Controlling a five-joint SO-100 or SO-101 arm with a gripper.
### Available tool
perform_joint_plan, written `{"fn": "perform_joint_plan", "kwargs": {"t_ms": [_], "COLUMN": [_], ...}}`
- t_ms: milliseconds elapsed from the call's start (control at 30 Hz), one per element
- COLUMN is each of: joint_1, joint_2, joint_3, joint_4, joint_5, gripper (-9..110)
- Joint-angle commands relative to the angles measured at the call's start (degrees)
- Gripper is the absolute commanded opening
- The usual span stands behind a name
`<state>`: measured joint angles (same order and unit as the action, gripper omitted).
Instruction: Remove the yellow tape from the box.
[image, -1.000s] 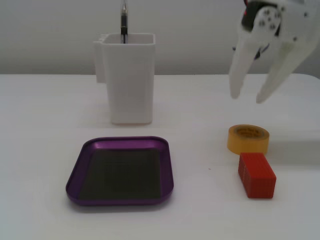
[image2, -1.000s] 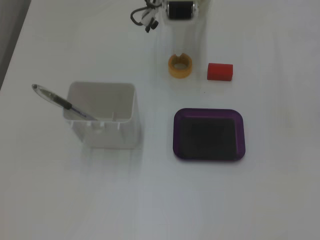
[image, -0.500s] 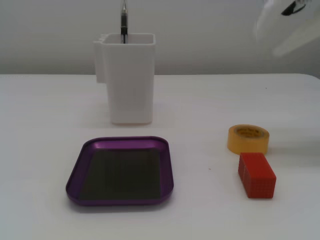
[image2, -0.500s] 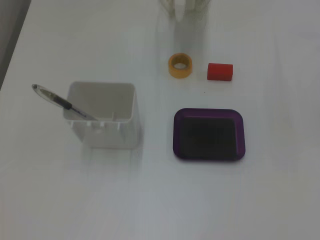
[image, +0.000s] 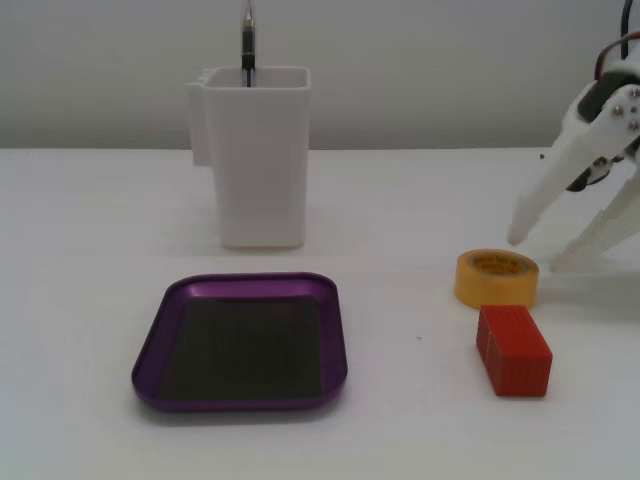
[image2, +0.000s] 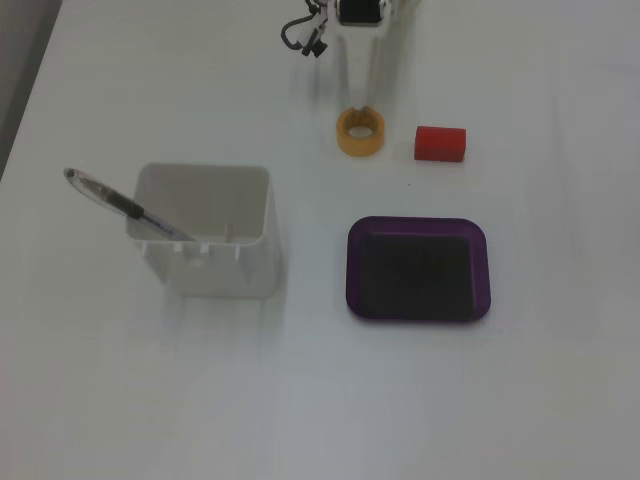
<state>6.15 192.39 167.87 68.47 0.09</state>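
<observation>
A: Yellow tape (image: 496, 277), where does it lie? First give me the whole layout, biggest thing down.

B: White desk (image2: 560, 400) carries everything. Next in size is the tall white container (image: 256, 155), at about ten o'clock in the front fixed view, with a pen (image2: 120, 204) leaning inside it; it has nothing to do with the job. Then the box (image: 242, 341), a shallow purple tray at seven o'clock, its dark bottom bare.

A: So the roll is not in it?

B: No. It sits flat on the desk at roughly four o'clock in that view, hollow core up, well apart from the box. A red block (image: 513, 350) lies just beside it, toward the camera. In the top-down fixed view the roll is at twelve o'clock (image2: 360, 131), with the block to its right.

A: And the gripper?

B: The gripper (image: 545, 245) is at three o'clock, fingers slightly open and empty, tips low just behind the roll. In the top-down view it reaches down from the top edge (image2: 358, 95), both tips close together at the middle of the roll's far rim, though I cannot tell whether they touch it.

A: Why so close together?

B: My guess: the roll lies flat, so slightly open fingers could pinch its wall. Though the tape is already outside the box, the job doesn't look done.
</observation>
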Motion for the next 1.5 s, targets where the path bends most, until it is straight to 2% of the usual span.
{"fn": "perform_joint_plan", "kwargs": {"t_ms": [0,267,433,1467], "joint_1": [-0.4,-0.4,-0.4,-0.3], "joint_2": [5.0,4.9,4.9,4.9], "joint_3": [1.0,5.6,6.9,7.0], "joint_4": [-0.5,-1.0,-1.2,-1.2], "joint_5": [0.2,-0.1,0.1,0.5], "gripper": [9,9,-1,0]}}
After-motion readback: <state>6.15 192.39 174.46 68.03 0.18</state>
